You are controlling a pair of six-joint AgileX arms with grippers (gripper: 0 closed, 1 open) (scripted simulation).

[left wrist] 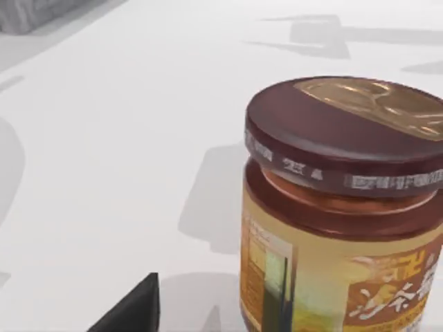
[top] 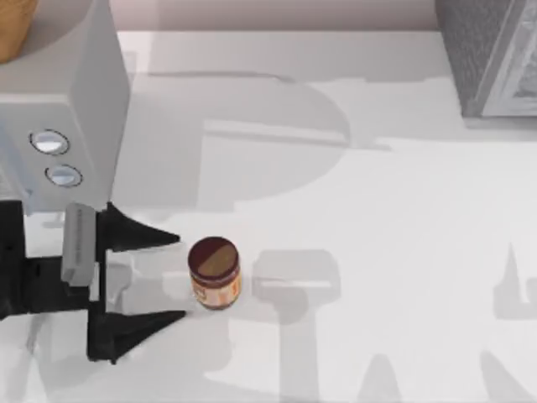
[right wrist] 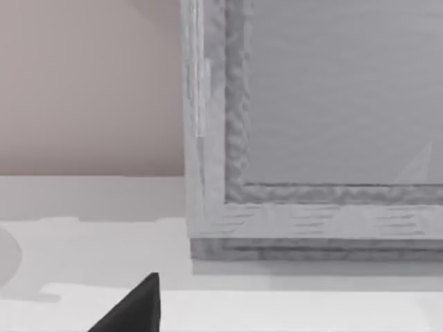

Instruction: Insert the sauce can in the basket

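The sauce can (top: 215, 273) stands upright on the white table, left of the middle near the front; it has a maroon lid and an orange-and-cream label. My left gripper (top: 179, 277) is open at table height, its two black fingertips just left of the can and apart from it. The left wrist view has the can (left wrist: 346, 207) close up beside one black fingertip (left wrist: 135, 311). A grey rough-walled box with a raised rim (top: 491, 59), which I take for the basket, stands at the far right corner. In the right wrist view one black fingertip (right wrist: 138, 308) of my right gripper sits in front of that box (right wrist: 311, 207).
A tan rounded object (top: 13, 29) pokes out at the far left corner on top of or behind a pale grey appliance with two round knobs. White tabletop (top: 377, 252) stretches between the can and the grey box. A pinkish wall (right wrist: 90, 83) lies beyond the table's far edge.
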